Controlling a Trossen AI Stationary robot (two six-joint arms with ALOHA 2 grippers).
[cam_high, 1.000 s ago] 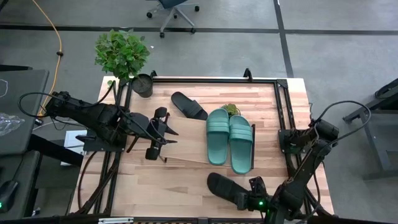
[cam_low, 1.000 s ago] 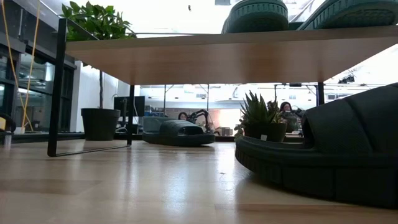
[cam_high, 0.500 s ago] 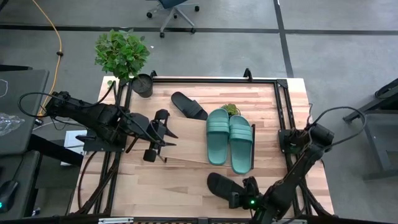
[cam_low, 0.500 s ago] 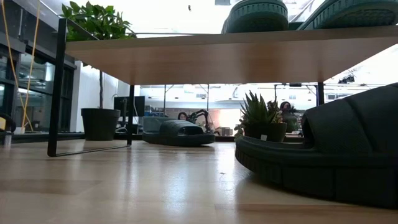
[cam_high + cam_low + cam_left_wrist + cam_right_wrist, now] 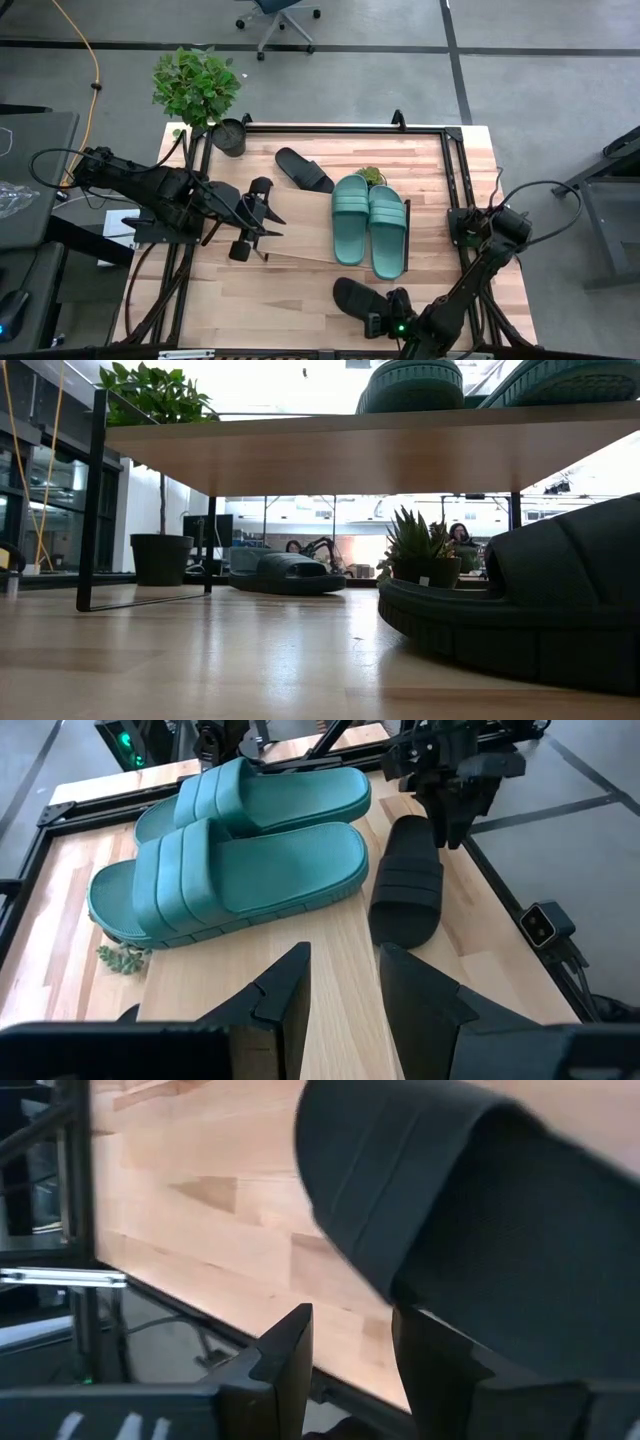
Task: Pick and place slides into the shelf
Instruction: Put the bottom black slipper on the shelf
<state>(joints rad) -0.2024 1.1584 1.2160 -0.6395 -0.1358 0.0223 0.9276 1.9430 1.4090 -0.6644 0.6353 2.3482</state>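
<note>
Slides [image 5: 369,223], teal pair, lie side by side on shelf [image 5: 305,240].

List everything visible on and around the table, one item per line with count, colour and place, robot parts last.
Teal slides: two, teal-green, side by side on the shelf's right half.
Near black slide: one, black, on the tabletop at the front edge, at the right gripper.
Far black slide: one, black, on the tabletop behind the shelf.
Shelf: one, light wood top on black wire legs, mid-table.
Small plant: one, green, spiky, behind the shelf near the teal slides.
Potted plant: one, green in a dark pot, far left corner of the table.
Office chair: one, on the floor beyond the table.
Left gripper: one, dark, open, over the shelf's left end.
Right gripper: one, dark, at the near black slide's heel.
</note>
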